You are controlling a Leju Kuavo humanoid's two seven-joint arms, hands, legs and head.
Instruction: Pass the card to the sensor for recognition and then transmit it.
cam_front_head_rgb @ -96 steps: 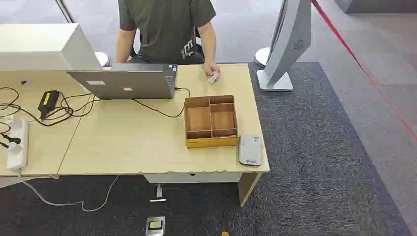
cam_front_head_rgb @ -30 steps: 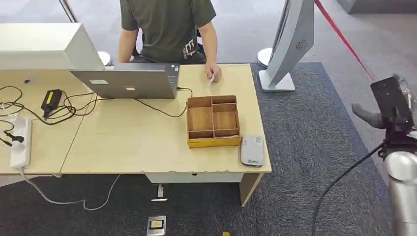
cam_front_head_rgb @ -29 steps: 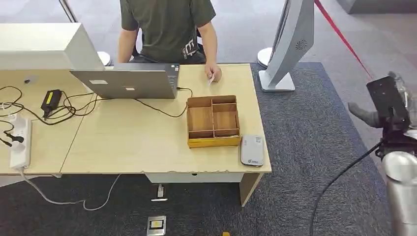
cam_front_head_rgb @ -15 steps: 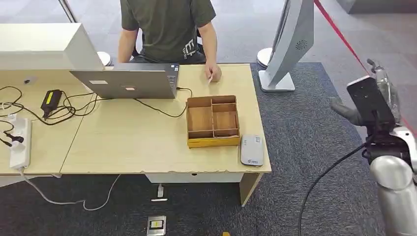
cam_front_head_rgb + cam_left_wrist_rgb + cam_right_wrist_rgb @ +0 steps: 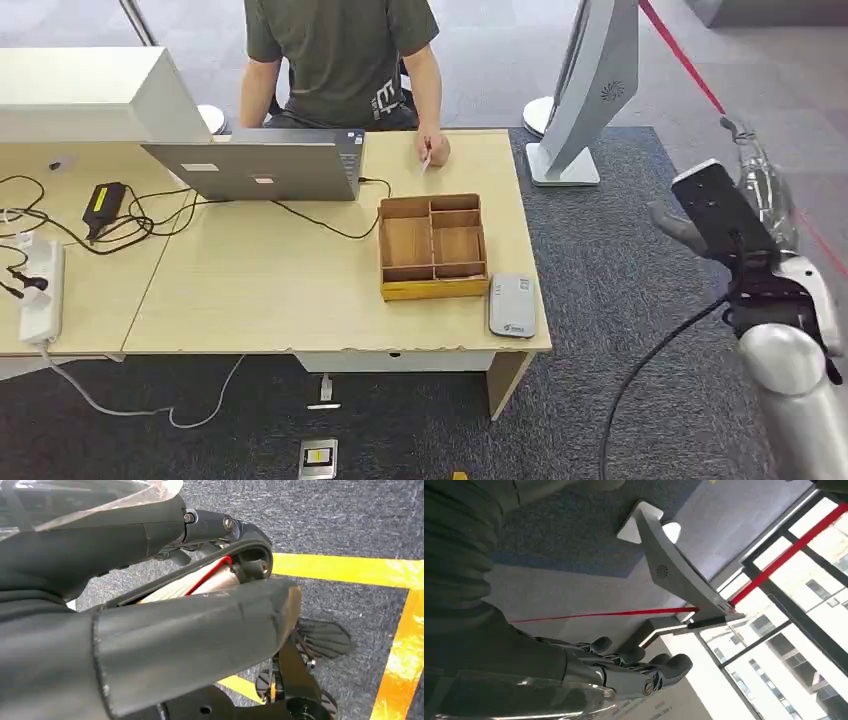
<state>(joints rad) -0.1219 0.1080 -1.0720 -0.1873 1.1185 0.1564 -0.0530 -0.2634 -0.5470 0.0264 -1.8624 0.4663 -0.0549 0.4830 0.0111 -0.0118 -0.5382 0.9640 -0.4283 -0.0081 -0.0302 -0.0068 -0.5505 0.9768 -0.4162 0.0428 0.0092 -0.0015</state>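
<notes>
Head view: card point(image 5: 427, 160) in person's hand point(image 5: 434, 150), far from rt fingers point(image 5: 672, 222).

The dark grey carpeted floor point(image 5: 350, 525) carried bright yellow tape lines point(image 5: 345, 570). The left hand point(image 5: 150, 630) was a large dark shape, its fingers unclear.

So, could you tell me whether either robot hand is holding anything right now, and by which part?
Nothing: the right hand is empty, fingers apart. The person's hand pinches the card by one end.
</notes>
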